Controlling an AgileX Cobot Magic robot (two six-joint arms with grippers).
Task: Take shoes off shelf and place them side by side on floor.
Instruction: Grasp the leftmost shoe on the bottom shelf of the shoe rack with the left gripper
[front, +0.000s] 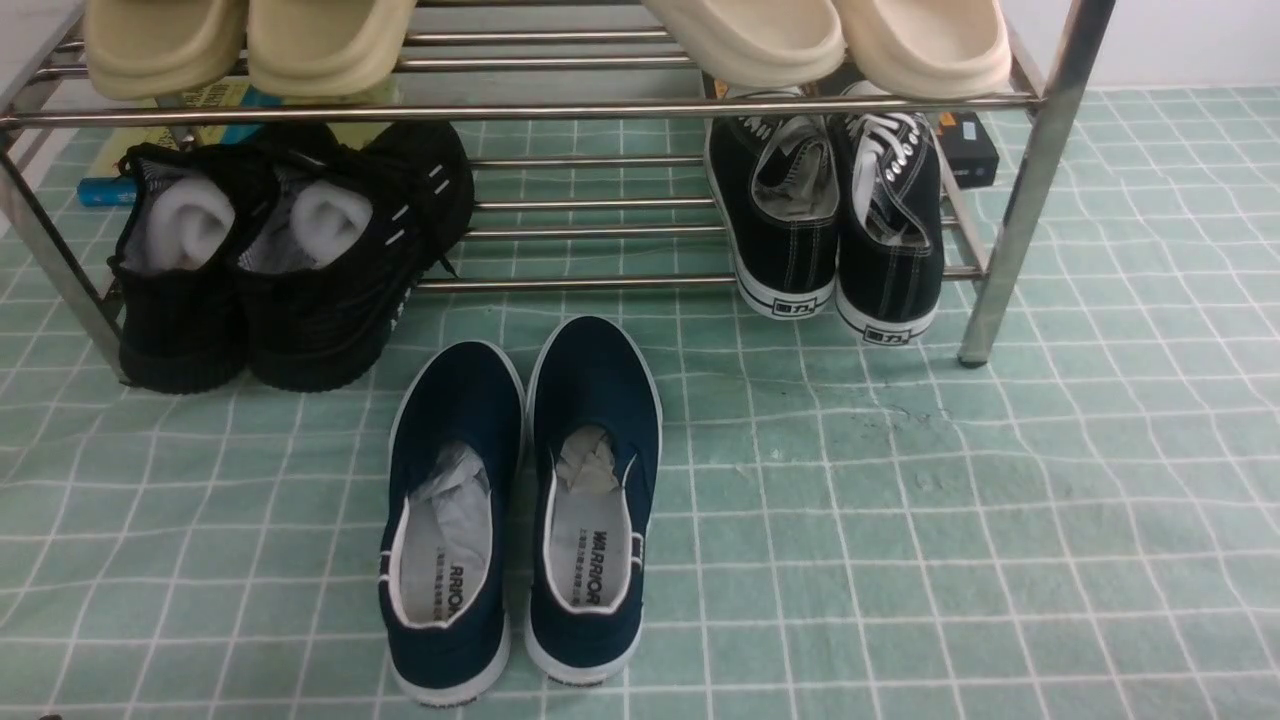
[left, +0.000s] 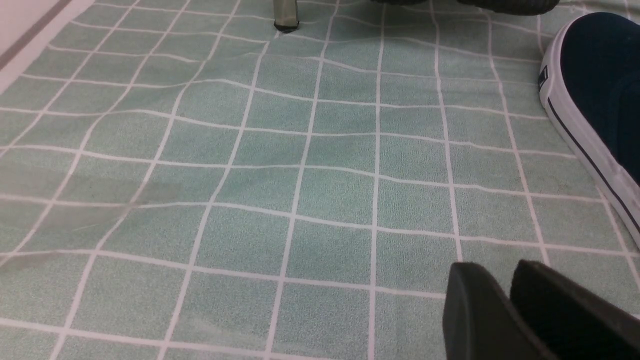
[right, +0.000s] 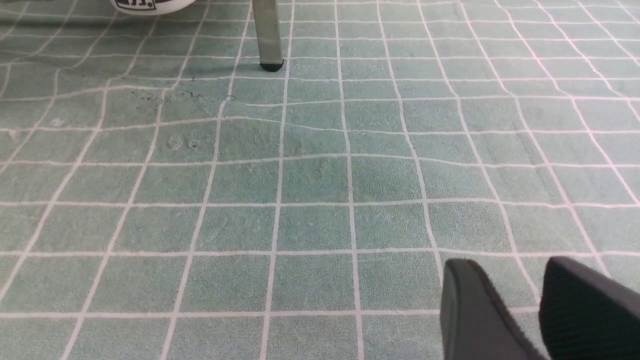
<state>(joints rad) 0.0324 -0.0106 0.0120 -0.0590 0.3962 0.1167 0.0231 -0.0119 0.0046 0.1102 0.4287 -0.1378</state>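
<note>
The shoes (front: 290, 260) sit at the left end of the shelf (front: 560, 108), on its lower tier. They lie touching side by side, heels toward the robot and overhanging the front bar, white stuffing showing in their mouths. That heel-out tilt probably suits a grasp from the front, since the collars face the arms; I cannot tell whether the heels touch the floor (front: 900, 520). Neither arm shows in the front view. The left gripper (left: 500, 280) hangs low over bare floor, its jaws drawn together with barely a slit between them and nothing held. The right gripper (right: 510, 270) also hovers low over bare floor, its jaws a little apart with floor showing between them, empty too. Both are well apart from the shoes, which lie beyond the left gripper at the shelf's left front corner. The navy slip-ons (front: 520, 500) stand paired on the floor before the shelf's middle, just beside the left gripper. They take up that patch, so the open floor on either side looks like the room left for the pair. Canvas lace-ups (front: 830, 230) fill the lower tier's right end, and cream slippers (front: 250, 45) rest on the tier above.
</note>
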